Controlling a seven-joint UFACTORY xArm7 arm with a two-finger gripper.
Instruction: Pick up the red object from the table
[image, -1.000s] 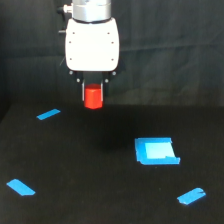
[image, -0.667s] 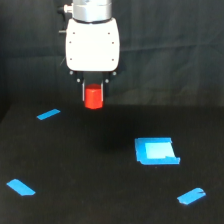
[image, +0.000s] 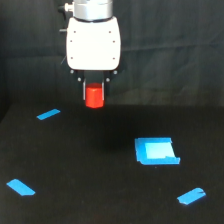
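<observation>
Aloft, pincer (image: 94, 93) gripping red object (image: 94, 97), table (image: 90, 170) below

From my seat the table (image: 100, 165) looks matt black, flat and smooth, giving back no shine. The gripper (image: 94, 94) has a white housing that reads as smooth, slightly glossy plastic, and above it I see a ring of bright, polished metal. Its dark fingers (image: 85, 90) look matt. The red block (image: 94, 97) seems smooth plastic with a soft sheen on its face. The blue tape strips (image: 48, 114) look thin and matt, like paper tape. The blue square patch (image: 156, 151) has a paler, faintly shiny middle. The backdrop (image: 175, 50) looks like dull dark cloth.
</observation>
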